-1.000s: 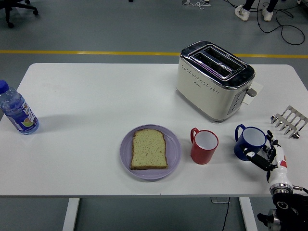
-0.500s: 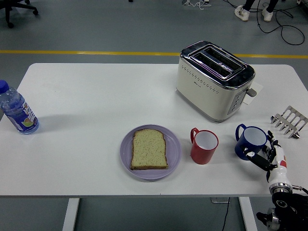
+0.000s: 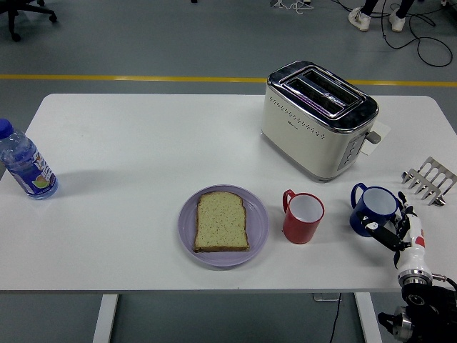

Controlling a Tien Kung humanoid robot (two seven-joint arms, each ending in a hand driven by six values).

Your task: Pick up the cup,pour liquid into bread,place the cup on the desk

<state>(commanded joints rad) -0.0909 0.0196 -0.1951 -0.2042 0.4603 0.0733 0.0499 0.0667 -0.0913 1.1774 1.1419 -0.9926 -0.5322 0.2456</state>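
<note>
Grey floor [image 3: 143, 43] with a yellow line [image 3: 128, 77] beyond the white table [image 3: 128, 143].

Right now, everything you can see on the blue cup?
The blue cup is glossy, like ceramic or plastic, with a pale inside that looks empty. It stands upright on the table, near the right end, right of the red cup and apart from it. Its loop handle points left and away. The right robot hand is at its near right side; fingertips seem to touch it.

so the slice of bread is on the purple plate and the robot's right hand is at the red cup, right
Not quite. The bread does lie on the purple plate, but in the head view the right hand is at the blue cup, not the red cup, which stands alone beside the plate.
</note>
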